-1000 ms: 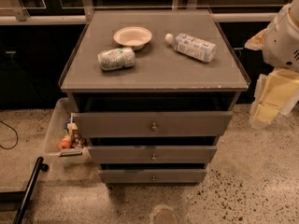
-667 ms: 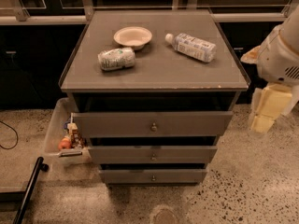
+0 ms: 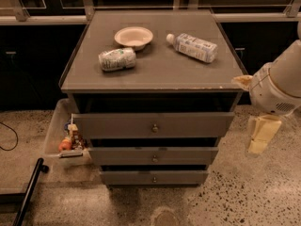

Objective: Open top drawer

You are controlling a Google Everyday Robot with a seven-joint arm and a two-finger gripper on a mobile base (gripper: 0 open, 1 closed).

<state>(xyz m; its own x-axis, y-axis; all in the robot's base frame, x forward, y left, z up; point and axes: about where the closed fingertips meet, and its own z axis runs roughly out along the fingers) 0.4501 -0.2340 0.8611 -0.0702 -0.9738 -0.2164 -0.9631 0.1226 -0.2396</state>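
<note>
The top drawer [image 3: 188,125] is the widest grey-brown front of three in the cabinet, with a small round metal knob [image 3: 154,127] at its centre. A dark gap shows between the front and the cabinet top. My gripper [image 3: 261,134], pale yellow below the white wrist [image 3: 275,91], hangs to the right of the cabinet. It is above the height of the top drawer and clear of its right end. It holds nothing that I can see.
On the cabinet top [image 3: 164,69] lie a crushed can [image 3: 117,59], a shallow bowl [image 3: 134,36] and a plastic bottle [image 3: 194,47] on its side. Two narrower drawers [image 3: 188,155] sit below. A bin with items [image 3: 56,140] stands on the floor at left, with a black pole [image 3: 28,192] in front of it.
My arm and gripper have moved down and slightly left, closer to the right side of the cabinet. The drawers and the things on top have not moved.
</note>
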